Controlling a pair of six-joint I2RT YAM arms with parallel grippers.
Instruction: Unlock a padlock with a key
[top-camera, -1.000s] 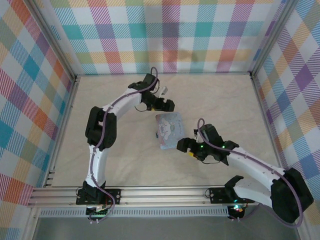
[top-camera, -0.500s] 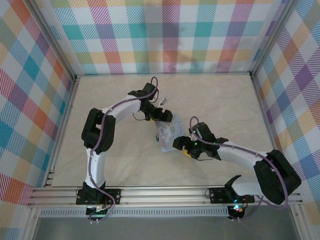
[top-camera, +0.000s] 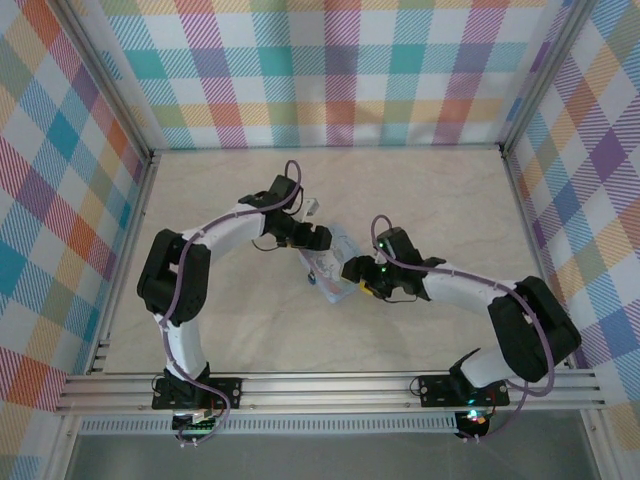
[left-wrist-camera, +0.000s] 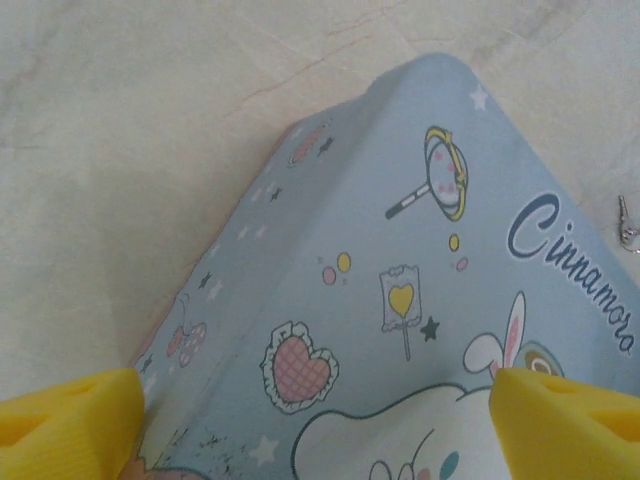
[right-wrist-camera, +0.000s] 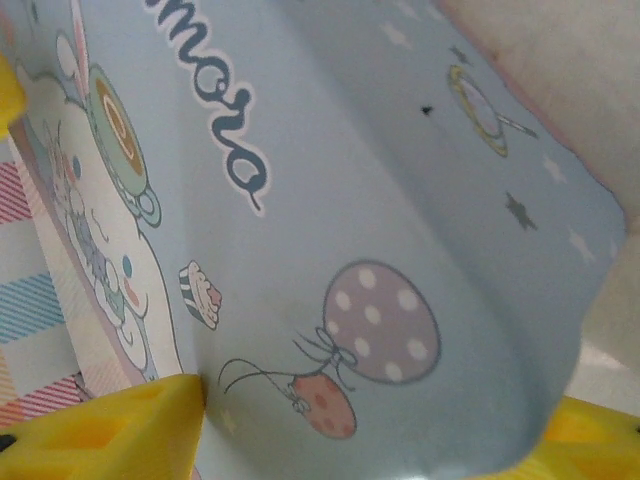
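Around the blue tin (left-wrist-camera: 400, 200), left fingers (left-wrist-camera: 65, 420) and right fingers (right-wrist-camera: 110, 435) gape wide.

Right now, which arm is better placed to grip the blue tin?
Right, probably. The right claw brackets the tin with fingers close against both edges; the left claw straddles it too, but one finger overlaps its printed face.

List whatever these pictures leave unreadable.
- Inside of the pale blue cartoon-printed tin: hidden by its own printed surface, both wrist views.
- A small metal piece, left wrist view: cut by the right edge, too small to identify.
- Grip on the tin: left gripper's yellow fingertips and right gripper's yellow fingertips are cut by bottom edges.
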